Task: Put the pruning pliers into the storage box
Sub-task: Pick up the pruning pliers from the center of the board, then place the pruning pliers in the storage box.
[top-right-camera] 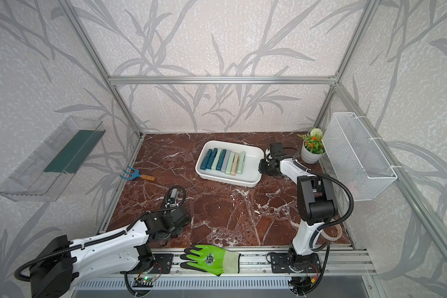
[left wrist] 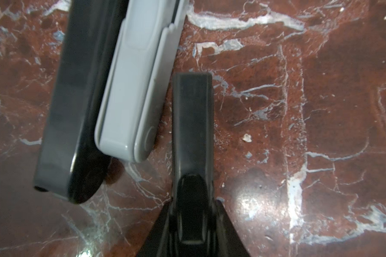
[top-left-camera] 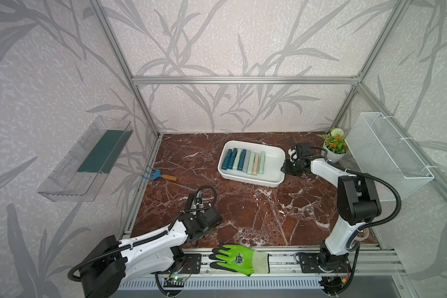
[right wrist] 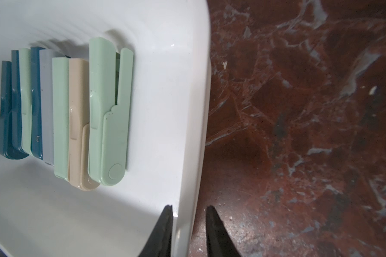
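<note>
Writing: only a dark round crest on the back of the green glove (top-left-camera: 239, 259), well nearer the arm bases than the storage box (top-left-camera: 272, 165); lettering too small to read.

Left arm: reaches low and forward from its base, wrist bent down over the desk (top-left-camera: 243, 211), well short of the box and to its left. In the wrist view, left gripper (left wrist: 193, 207) closed on the near end of a dark grey plier (left wrist: 192, 106), one black tip flush against each side. Just beside it on the desk, a light grey plier (left wrist: 129, 89) pressed against a black plier (left wrist: 71, 111). Those two partly hidden under the wrist in both top views.

Right arm: upper link upright, elbow high, forearm dropping forward to the box's right end. Right gripper (right wrist: 188, 208) closed to a narrow gap astride that end's rim, one tip inside against the wall, the other outside, rim pinched between.

In the box: eight pruning pliers (right wrist: 65, 111) packed side by side toward its left end, in teal, pale green, grey and beige.

Elsewhere: blue hand rake (top-left-camera: 156, 175) well left of the box; potted plant (top-left-camera: 334, 148) near its right end.
</note>
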`<state>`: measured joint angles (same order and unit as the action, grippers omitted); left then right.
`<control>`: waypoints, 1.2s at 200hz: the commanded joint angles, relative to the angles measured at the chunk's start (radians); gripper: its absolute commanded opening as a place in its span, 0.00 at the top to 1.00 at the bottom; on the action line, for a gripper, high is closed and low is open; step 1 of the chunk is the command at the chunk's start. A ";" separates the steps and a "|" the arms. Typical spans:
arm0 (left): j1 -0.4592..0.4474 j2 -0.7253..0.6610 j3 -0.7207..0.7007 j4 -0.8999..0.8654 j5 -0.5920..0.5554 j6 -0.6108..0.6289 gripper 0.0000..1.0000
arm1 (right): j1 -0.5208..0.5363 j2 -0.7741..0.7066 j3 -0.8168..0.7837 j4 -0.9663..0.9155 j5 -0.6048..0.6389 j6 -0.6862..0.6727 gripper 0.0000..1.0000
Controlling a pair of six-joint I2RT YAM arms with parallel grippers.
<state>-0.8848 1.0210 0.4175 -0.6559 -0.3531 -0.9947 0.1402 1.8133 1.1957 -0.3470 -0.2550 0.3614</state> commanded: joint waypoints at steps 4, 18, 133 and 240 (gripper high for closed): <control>-0.005 0.026 0.007 0.016 -0.014 0.009 0.78 | -0.004 0.008 0.000 -0.043 0.019 -0.012 0.73; -0.009 0.029 0.023 0.018 -0.019 0.022 0.81 | -0.004 0.006 -0.002 -0.041 0.021 -0.012 0.73; 0.008 0.430 0.809 -0.018 -0.067 0.625 0.87 | -0.007 0.009 -0.004 -0.022 -0.022 0.006 0.74; 0.148 1.289 1.872 -0.075 0.363 0.778 0.88 | -0.005 -0.016 -0.027 0.059 -0.080 0.077 0.74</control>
<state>-0.7399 2.1746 2.1128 -0.6350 -0.0757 -0.2195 0.1371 1.8130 1.1736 -0.3077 -0.3092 0.4164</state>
